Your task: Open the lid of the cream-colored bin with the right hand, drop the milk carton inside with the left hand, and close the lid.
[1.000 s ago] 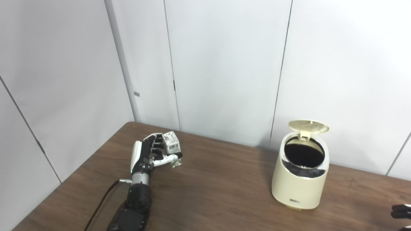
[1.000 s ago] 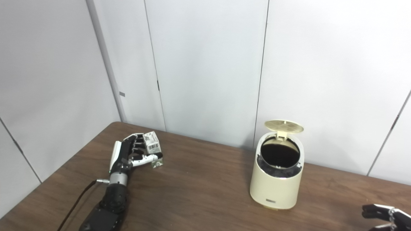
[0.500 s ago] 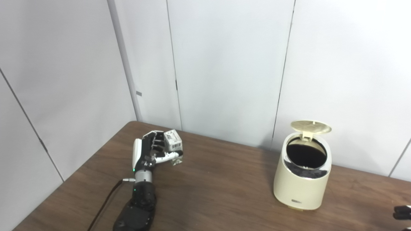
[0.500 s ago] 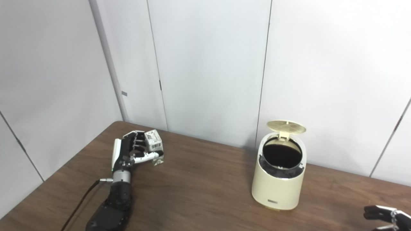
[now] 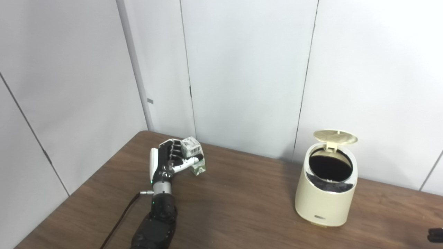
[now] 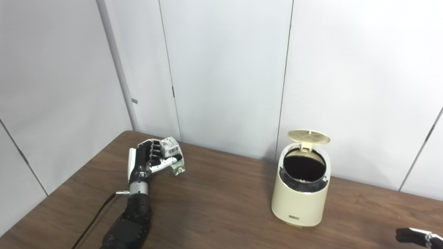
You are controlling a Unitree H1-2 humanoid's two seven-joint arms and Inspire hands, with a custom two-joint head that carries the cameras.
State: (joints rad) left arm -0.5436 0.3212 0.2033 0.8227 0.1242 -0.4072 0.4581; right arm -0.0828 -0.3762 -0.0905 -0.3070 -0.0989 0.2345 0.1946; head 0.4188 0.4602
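- The brown wooden table (image 5: 242,207) carries everything; white wall panels (image 5: 242,69) stand behind it.
- The cream-colored bin (image 5: 324,193) stands upright on the table and serves here as the landmark. Its dark inside shows through the open mouth.
- The left hand (image 5: 168,160) is well to the left of the bin, its black forearm rising from the picture's bottom edge. Its fingers (image 5: 174,152) are curled round one side of the milk carton and the thumb presses across the other, so the carton is pinched between them.
- The lid (image 5: 335,136) stands raised at the back rim of the bin, tipped up on its hinge.
- The milk carton (image 5: 193,154) sits in the left hand, well apart from the bin and tilted. Whether its lower corner touches the table cannot be told.
- The right hand (image 6: 417,237) shows only as dark fingertips at the bottom right corner, to the right of the bin and nearer the camera; how its fingers are set cannot be told.
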